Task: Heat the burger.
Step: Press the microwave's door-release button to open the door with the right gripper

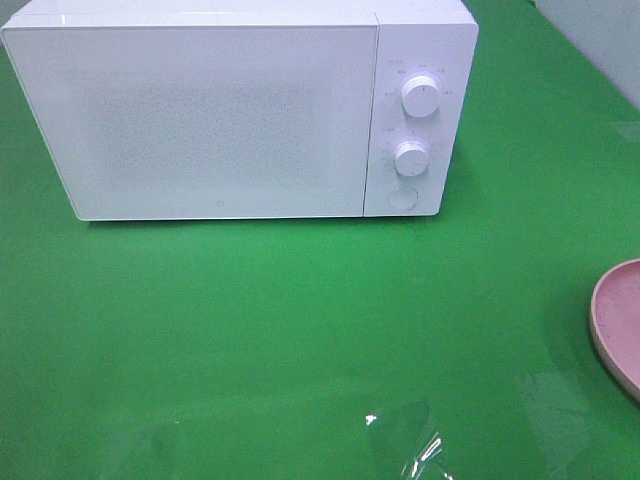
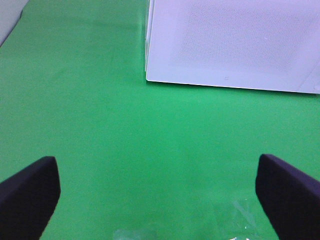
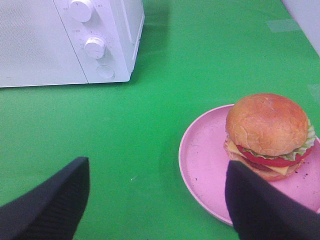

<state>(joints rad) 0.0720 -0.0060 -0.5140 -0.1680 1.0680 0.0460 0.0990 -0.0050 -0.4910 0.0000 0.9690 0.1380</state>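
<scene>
The burger (image 3: 267, 134), with a golden-brown bun, lettuce, cheese and a red slice, sits on a round pink plate (image 3: 205, 167) in the right wrist view. In the high view only the plate's edge (image 1: 618, 320) shows at the far right; the burger is out of frame there. The white microwave (image 1: 240, 110) stands at the back with its door closed. My right gripper (image 3: 155, 200) is open and empty, just short of the plate. My left gripper (image 2: 160, 195) is open and empty over bare green table, facing the microwave (image 2: 230, 45). Neither gripper shows in the high view.
The microwave has two white knobs (image 1: 418, 97) and a round door button (image 1: 402, 197) on its right panel. The green table (image 1: 300, 330) runs from the microwave to the front. A glare patch (image 1: 405, 445) lies near the front edge.
</scene>
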